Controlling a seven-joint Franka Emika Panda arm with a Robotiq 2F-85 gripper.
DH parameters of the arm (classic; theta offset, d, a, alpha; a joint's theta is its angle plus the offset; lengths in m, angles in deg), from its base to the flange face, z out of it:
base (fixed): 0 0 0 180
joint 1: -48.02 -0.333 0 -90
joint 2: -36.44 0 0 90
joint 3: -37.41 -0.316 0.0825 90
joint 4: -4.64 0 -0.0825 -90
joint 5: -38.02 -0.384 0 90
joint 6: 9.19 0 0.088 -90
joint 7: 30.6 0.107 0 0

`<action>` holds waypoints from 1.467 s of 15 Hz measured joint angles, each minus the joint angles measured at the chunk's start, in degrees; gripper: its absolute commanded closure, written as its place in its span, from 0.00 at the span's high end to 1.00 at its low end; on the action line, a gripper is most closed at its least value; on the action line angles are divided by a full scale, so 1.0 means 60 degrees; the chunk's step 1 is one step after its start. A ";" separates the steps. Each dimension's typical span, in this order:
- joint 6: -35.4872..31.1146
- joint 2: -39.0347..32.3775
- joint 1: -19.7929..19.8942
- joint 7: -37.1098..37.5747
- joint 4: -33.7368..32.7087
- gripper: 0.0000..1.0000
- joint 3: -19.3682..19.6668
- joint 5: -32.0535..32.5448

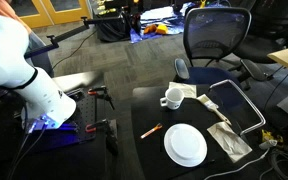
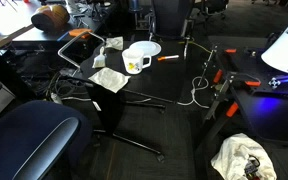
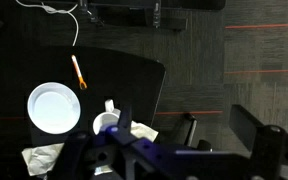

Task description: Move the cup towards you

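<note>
Ok, surface first: black tabletop (image 1: 149, 108) w/ rounded corners, on dark grey carpet (image 3: 254, 60) w/ thin reddish lines. Office-type room; mesh chair (image 1: 214, 40) stands past the table's far side in an exterior view.

Wrist view, L to R: crumpled napkin (image 3: 42, 158), plate (image 3: 54, 107), pen (image 3: 78, 72), then cup (image 3: 106, 122). All are on the table and left of the gripper (image 3: 184, 155). Cup is near the plate, not touching it.

Materials: cup = glossy white ceramic, side handle, yellowish mark on its side in an exterior view (image 2: 136, 62). Plate is flat, round, white. Pen is thin, orange. Napkin is soft, creased. A white cable (image 2: 196, 90) loops off the table edge.

Arm (image 1: 19, 60): fat white links, set back beside the table, blue glow low on it. Gripper is well apart from cup, touching nothing. Its jaws are just dark blur at the frame bottom, but spread wide open.
</note>
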 measured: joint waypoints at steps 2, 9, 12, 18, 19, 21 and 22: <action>-0.0002 0.0000 0.0000 0.0000 -0.0001 1.00 0.0000 0.0000; -0.0043 -0.0020 0.0000 -0.0020 0.0004 1.00 0.0000 0.0028; -0.0672 -0.0133 0.0001 -0.0238 0.0253 1.00 0.0068 0.0110; -0.3410 -0.0628 0.0074 -0.1244 0.1598 1.00 0.0556 0.0324; -0.3862 -0.0751 0.0086 -0.1404 0.1798 1.00 0.0644 0.0347; -0.4695 -0.1041 0.0105 -0.1722 0.2121 1.00 0.0804 0.0380; -0.5078 -0.1202 0.0112 -0.1845 0.2237 1.00 0.0884 0.0380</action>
